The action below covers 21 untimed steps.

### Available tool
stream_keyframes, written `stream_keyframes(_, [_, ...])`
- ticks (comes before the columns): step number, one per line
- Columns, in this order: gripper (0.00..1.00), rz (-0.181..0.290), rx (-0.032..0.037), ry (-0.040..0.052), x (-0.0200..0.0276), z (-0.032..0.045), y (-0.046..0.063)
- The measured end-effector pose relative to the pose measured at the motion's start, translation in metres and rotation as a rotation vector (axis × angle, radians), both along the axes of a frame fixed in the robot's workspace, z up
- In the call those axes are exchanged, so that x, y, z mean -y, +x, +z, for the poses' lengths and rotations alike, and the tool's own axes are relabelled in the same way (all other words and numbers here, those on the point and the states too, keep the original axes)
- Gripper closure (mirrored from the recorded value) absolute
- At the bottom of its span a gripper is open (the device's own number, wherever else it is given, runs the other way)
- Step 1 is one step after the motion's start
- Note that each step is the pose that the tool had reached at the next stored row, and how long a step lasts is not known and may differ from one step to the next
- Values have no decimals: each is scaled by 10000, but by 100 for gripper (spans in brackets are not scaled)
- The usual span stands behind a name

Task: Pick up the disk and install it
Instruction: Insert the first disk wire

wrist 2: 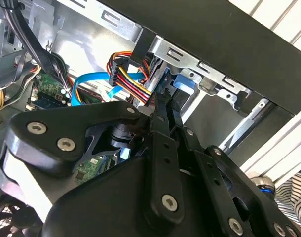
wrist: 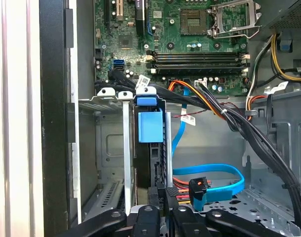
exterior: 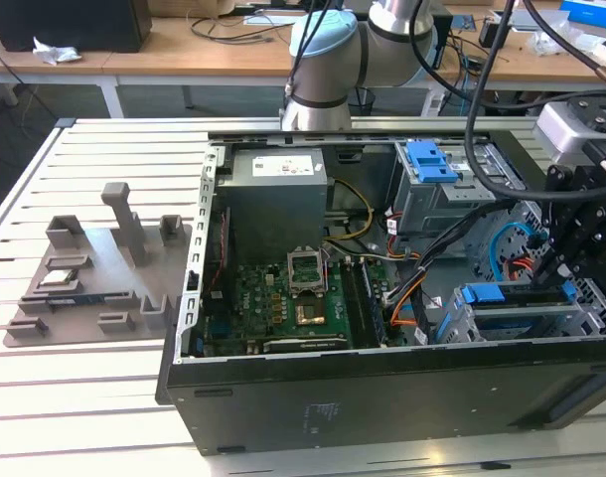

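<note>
No readable text in any view.
White labels sit on the grey power supply (exterior: 278, 167) and on black cables (wrist: 143, 80) by the motherboard (wrist: 180, 34), their print too small to read.

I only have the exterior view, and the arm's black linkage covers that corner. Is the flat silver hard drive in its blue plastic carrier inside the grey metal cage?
Observer: Yes. In the first wrist view the disk stands on edge in a slot of the grey metal drive cage, with its blue end tab toward the green motherboard.
Operator: Where is the gripper relative to it?
Observer: The gripper sits at the disk's end opposite the tab, in line with that slot.
Operator: Any cables close by?
Observer: In the second wrist view, a bundle of red, yellow and black wires runs close beside the gripper.
</note>
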State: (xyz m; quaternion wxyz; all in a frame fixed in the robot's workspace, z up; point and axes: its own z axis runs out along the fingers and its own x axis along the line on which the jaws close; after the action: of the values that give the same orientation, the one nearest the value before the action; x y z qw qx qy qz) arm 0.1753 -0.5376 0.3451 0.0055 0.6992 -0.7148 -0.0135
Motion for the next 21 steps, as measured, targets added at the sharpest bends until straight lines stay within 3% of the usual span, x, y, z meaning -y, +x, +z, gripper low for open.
stream_keyframes(16, [83,0,0,-35,0,-60,-16])
stream_keyframes(17, [82,-1,0,-35,0,-61,-17])
stream_keyframes(19, [69,0,0,-35,0,-62,-17])
stream_keyframes(21, [69,1,7,-33,-1,85,-16])
